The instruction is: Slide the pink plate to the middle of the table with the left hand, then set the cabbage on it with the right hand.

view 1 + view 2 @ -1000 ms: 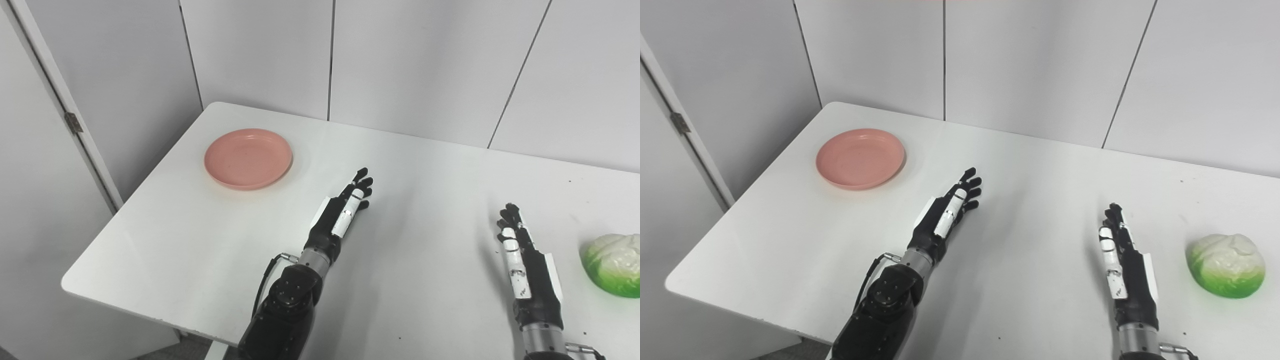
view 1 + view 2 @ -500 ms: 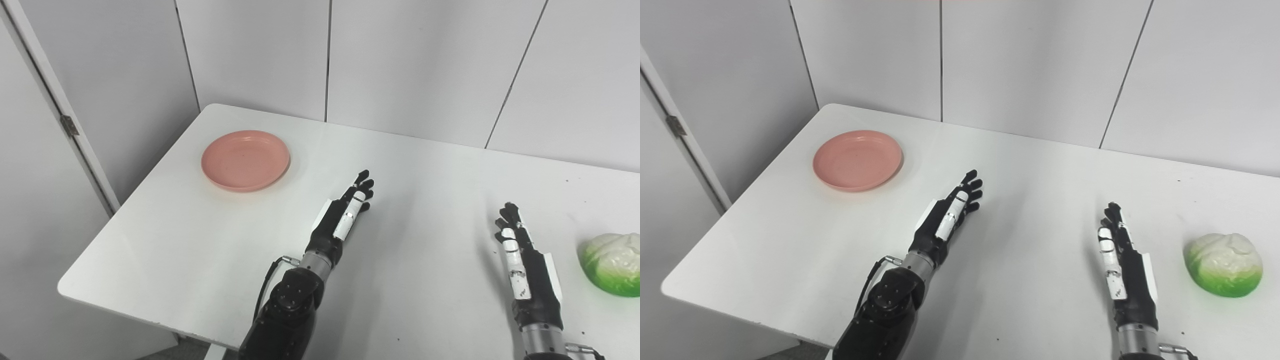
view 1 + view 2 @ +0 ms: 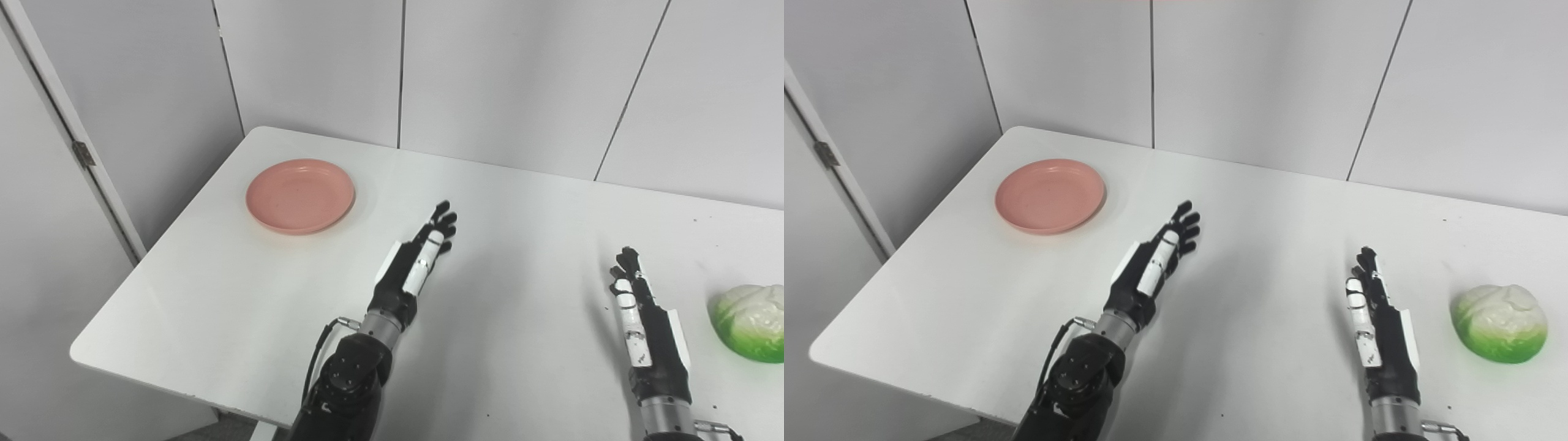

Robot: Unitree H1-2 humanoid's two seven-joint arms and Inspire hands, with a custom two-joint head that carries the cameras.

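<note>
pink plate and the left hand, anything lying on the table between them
Nothing: between the pink plate and the left hand there is only bare white table, as both eye views show.

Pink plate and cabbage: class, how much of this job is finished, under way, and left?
Nothing is finished. The round pink plate sits near the table's far left corner. The open left hand is apart from it. The green-white cabbage lies untouched beside the open right hand. Sliding and placing remain.
</note>
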